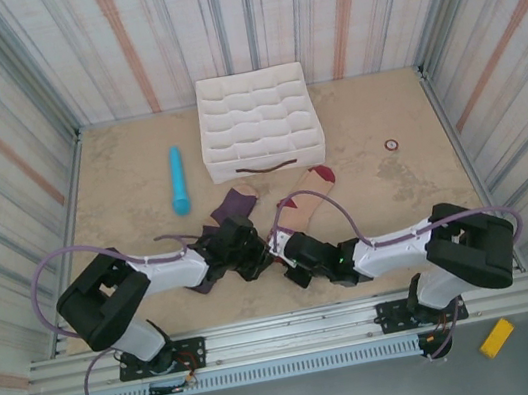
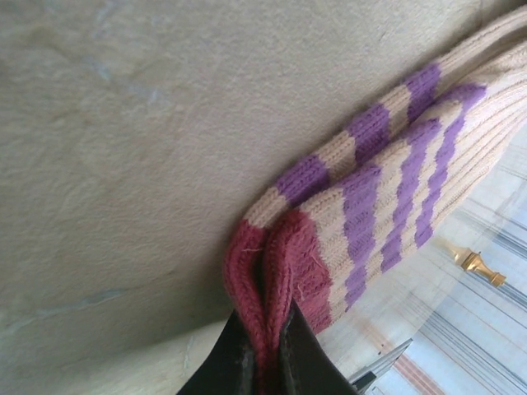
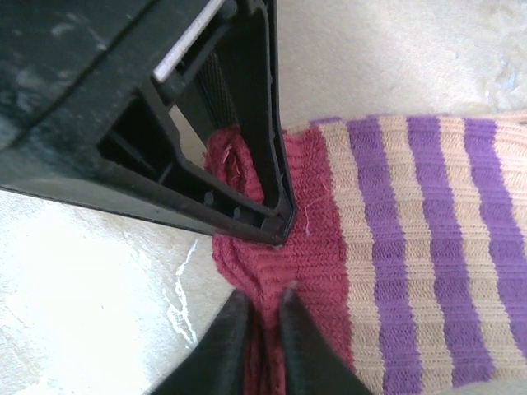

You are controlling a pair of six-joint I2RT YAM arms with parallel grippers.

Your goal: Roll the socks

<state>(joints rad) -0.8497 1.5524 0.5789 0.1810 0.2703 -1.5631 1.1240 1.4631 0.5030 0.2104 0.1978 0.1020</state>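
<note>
Beige sock (image 1: 306, 195) near centre, stretched out, no roll in it, toe pointing far-right. Left gripper (image 2: 265, 354) and right gripper (image 3: 265, 329) both clamped on its maroon cuff (image 3: 305, 206). Purple sock (image 1: 232, 204) just left, loose. My read: rolling barely begun, both socks pending.

white compartmented box (image 1: 256, 118), light-blue cylinder (image 1: 178, 179) to its left, small ring (image 1: 391, 144) to its right

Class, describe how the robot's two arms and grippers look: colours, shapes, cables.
The left arm and right arm have chunky black joints joined by white links. A purple cable loops along each. The left gripper and right gripper are black, with slim tapered fingers.
</note>
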